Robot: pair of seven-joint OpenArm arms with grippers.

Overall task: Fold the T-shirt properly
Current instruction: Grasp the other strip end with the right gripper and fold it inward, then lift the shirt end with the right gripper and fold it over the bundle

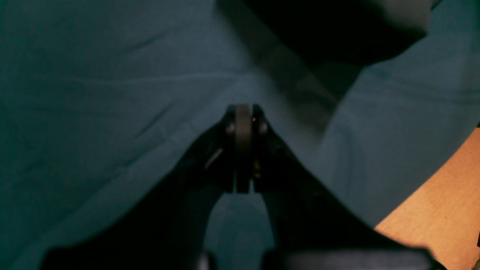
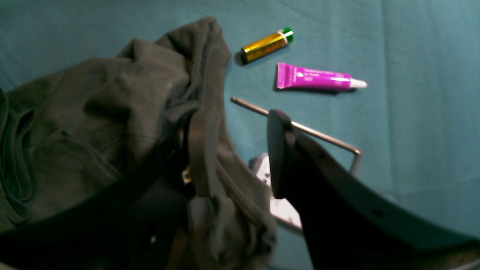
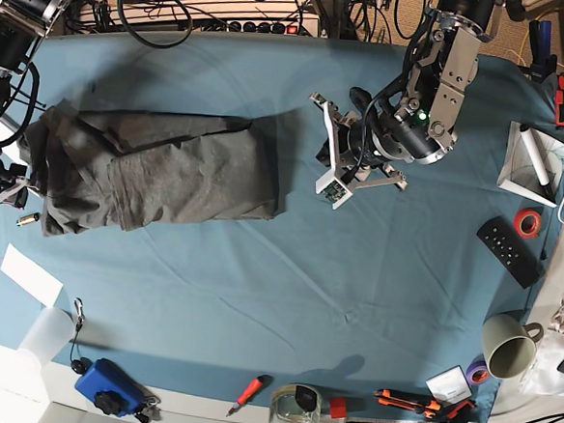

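The dark charcoal T-shirt (image 3: 159, 169) lies bunched and partly folded on the left of the blue tablecloth (image 3: 288, 270). My right gripper (image 3: 18, 185) is at the shirt's left end. In the right wrist view it (image 2: 240, 150) is open, with one finger (image 2: 202, 150) above the crumpled shirt (image 2: 112, 112) and the other (image 2: 279, 150) over bare cloth. My left gripper (image 3: 324, 161) hovers just right of the shirt's right edge. In the left wrist view its jaws (image 1: 243, 123) are together over the blue cloth (image 1: 112, 112) with nothing between them.
A gold battery (image 2: 267, 45) and a purple tube (image 2: 318, 78) lie beside the shirt near my right gripper. A remote (image 3: 512, 250), red tape roll (image 3: 527, 223) and mug (image 3: 510, 346) sit at the right. A white paper (image 3: 32, 275), blue device (image 3: 110, 389) and screwdriver (image 3: 248, 393) lie along the front.
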